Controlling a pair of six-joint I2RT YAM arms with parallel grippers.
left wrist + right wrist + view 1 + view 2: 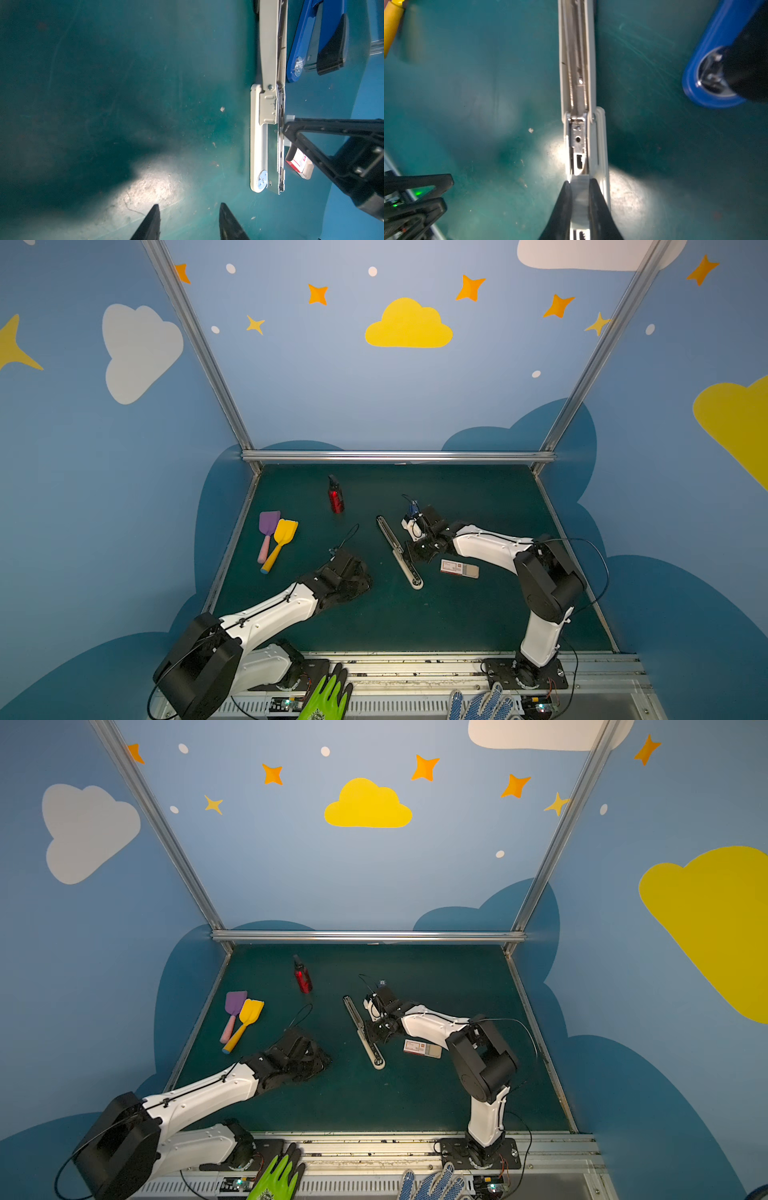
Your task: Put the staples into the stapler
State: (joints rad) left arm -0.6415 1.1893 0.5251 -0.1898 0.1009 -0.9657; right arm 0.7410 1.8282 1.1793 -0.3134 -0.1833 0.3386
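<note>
My right gripper point(579, 182) pinches a staple strip point(580, 199) over the open stapler point(590, 62); my left gripper point(189, 205), beside it, stands parted and empty.

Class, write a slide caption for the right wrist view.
Right gripper holds a staple strip at the open stapler channel.

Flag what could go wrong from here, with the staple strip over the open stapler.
1. The right claw pinches the strip over the stapler channel. The claw looks about as wide as the rails, so the strip may snag or land tilted.
2. The left claw is open and apart from the stapler, so nothing pins it; a push could slide it.
3. The blue stapler lies close by and could be bumped.
</note>
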